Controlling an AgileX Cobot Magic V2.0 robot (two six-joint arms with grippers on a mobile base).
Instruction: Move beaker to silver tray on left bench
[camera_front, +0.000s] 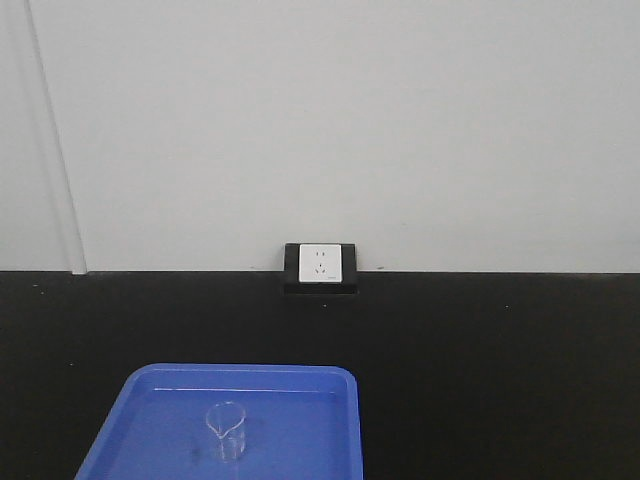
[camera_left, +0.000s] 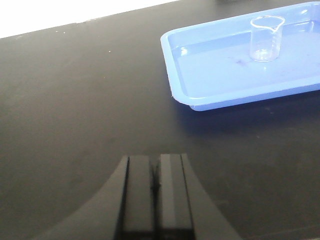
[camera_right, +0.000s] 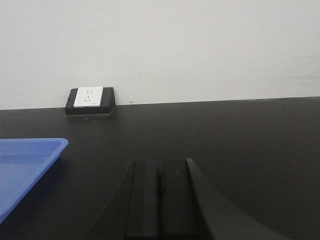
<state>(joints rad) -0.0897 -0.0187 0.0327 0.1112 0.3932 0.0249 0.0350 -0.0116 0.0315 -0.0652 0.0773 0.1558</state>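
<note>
- While the beaker (camera_front: 227, 432) stands upright and empty inside the blue tray (camera_front: 250, 370), nothing holds it; from my left gripper (camera_left: 155, 167) it sits at about 2 o'clock
- My left gripper's fingers are pressed together over the black bench top (camera_left: 75, 100), so I'd spread them wide before closing in
- My right gripper (camera_right: 159, 167) is closed too, with the wall socket (camera_right: 89, 97) at 11 o'clock and the blue tray's corner at 9 o'clock; I'd leave it idle
- I judge the approach is the step in hand: clear the tray's rim, come in level and take the glass mid-wall, away from the spout, squeezing gently because clear glass slips
- I see the silver tray in none of my views, so I'd find it before carrying anything
</note>
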